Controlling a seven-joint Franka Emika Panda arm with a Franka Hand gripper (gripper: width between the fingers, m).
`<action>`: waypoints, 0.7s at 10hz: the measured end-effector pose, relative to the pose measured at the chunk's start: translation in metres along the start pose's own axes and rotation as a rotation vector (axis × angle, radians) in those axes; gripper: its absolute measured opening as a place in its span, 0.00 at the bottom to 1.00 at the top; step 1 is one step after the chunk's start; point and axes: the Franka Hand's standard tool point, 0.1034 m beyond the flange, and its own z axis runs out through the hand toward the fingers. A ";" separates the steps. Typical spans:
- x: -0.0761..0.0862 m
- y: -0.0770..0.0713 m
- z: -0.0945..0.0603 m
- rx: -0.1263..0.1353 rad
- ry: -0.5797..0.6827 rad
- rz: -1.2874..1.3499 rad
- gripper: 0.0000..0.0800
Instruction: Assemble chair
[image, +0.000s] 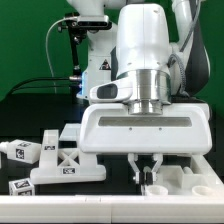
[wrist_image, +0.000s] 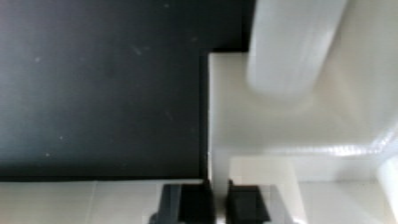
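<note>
Your gripper (image: 150, 172) is down on the white slab (image: 190, 185), fingers (wrist_image: 182, 205) pinching its thin edge (cross-braced panel (image: 62, 166) sits off to the exterior view's left).

The arm (image: 140, 40) wears glossy white rounded shells ending in a ribbed silver collar (image: 147, 92), directly beneath that collar a wide, boxy white gripper (image: 150, 169) with a thin grey groove and short black jaws, and behind the collar, toward the exterior view's left, a looping black cable (image: 52, 45).
</note>
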 end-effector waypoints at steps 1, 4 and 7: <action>0.000 0.001 0.000 -0.001 0.000 0.001 0.03; 0.006 -0.001 -0.026 0.014 -0.048 0.008 0.52; -0.001 -0.030 -0.069 0.070 -0.238 0.013 0.80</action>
